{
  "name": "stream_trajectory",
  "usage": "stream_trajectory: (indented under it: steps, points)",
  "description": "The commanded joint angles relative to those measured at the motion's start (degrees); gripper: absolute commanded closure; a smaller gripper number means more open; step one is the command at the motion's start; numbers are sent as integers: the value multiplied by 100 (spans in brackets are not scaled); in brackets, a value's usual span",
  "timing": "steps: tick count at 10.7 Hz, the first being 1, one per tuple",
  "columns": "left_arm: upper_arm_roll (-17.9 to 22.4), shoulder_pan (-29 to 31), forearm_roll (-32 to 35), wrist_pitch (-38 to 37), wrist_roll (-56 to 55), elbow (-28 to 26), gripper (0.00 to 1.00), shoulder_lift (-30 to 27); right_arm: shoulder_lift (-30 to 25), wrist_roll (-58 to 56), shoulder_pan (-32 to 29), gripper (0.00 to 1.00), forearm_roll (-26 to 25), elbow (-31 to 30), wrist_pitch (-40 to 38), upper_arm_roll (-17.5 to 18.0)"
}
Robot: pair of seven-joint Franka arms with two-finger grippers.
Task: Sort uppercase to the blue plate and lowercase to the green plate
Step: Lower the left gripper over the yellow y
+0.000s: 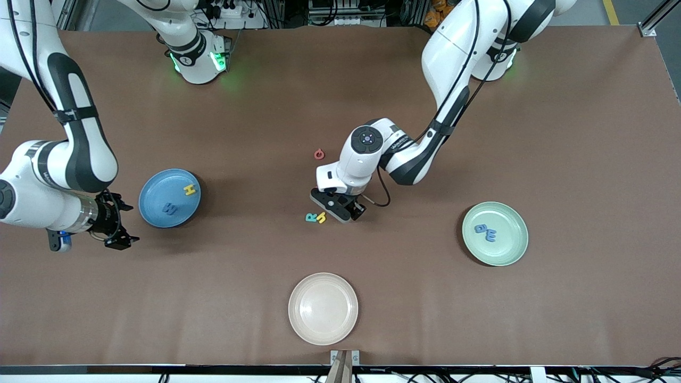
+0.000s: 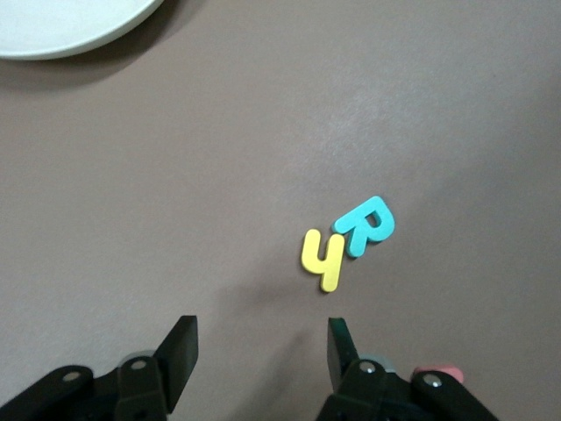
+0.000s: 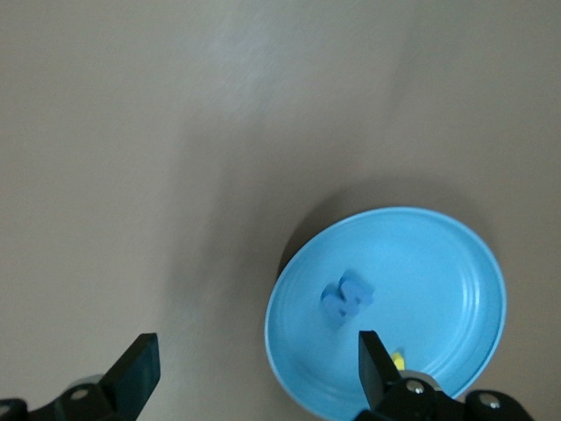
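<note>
Right gripper (image 1: 118, 223) gapes wide and empty beside blue plate (image 1: 154, 213), which carries yellow H (image 1: 190, 190) and blue W/M (image 1: 169, 208). Left gripper (image 1: 340, 210), jaws apart, holding nothing, sits beside touching teal R (image 1: 310, 217) and yellow h (image 1: 321, 217). Green plate (image 1: 511, 250) holds two blue letters (image 1: 485, 231).

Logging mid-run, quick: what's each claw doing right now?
Left claw: open, empty, low over the table beside the small yellow foam h.
Right claw: open, empty, waiting beside the round blue plastic plate.
</note>
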Motion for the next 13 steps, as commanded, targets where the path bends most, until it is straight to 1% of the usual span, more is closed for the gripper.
stream_trajectory:
  steps: [1, 4, 9, 13]
  points:
    - [95, -162, 125, 177, -167, 326, 33, 300, 97, -764, -304, 0, 325, 114, -114, 69]
    - [253, -320, 116, 326, -255, 519, 35, 511, 115, -792, -331, 0, 299, 88, -123, 52]
    - [376, -522, 125, 335, -440, 818, 39, 713, 168, -784, -296, 0, 272, 70, -114, 43]
    - [587, -724, 116, 335, -615, 1012, 39, 907, 176, -783, -287, 0, 272, 70, -105, 52]
